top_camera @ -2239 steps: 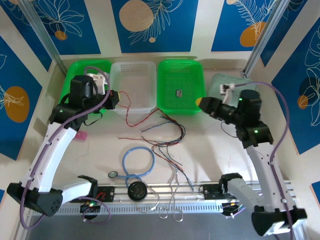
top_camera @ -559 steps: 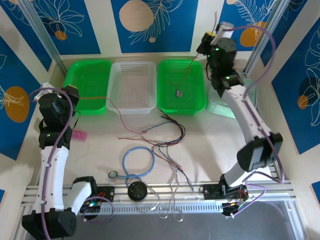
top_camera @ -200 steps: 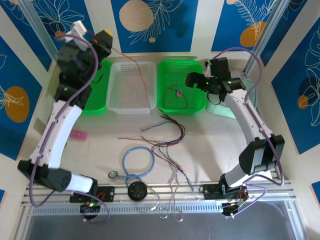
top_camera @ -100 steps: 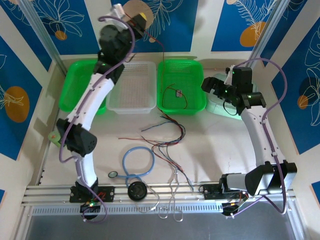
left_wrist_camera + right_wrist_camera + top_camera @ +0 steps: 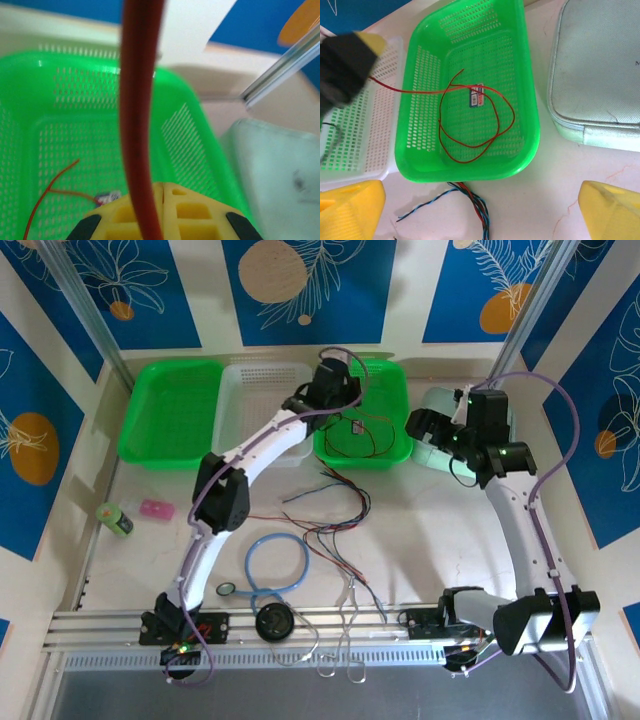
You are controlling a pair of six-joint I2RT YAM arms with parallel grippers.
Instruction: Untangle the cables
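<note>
**Pale table, blue leafy walls, red wire half in the basket**

Pale table [image 5: 450, 540] boxed in by blue walls with leaf prints, and a row of baskets along the far edge.

The red wire [image 5: 137, 125] runs up between the yellow fingers [image 5: 200, 210] of the left gripper [image 5: 162, 195]. They're pressed together on it, so it's properly pinched. From there the wire drops over the left rim of the right-hand green basket [image 5: 470, 171]. It ends in a loose loop on the basket floor, crossing a small tag [image 5: 476, 96]. The left gripper hangs above that basket.

The rest of the cables [image 5: 335, 515] (red, black and bluish) sit in a messy bunch on the table. They're just in front of the green basket's near wall, and neither gripper is touching them.

The right gripper [image 5: 480, 212] hangs just past the right rim of the green basket, close to the grey-green pouch [image 5: 600, 65]. Its jaws are spread wide with nothing between them. In its own camera the two yellow fingers sit far apart at the bottom corners, and the top of the bunch shows between them.

Further out:
- a light-blue tube [image 5: 248, 562] in a loop, nearer the rail than the bunch
- a black disc [image 5: 270, 622] at the rail
- a second green basket [image 5: 170, 425] at far left
- a pink bit [image 5: 155, 508] and a small green thing [image 5: 115, 518] near the left edge
</note>
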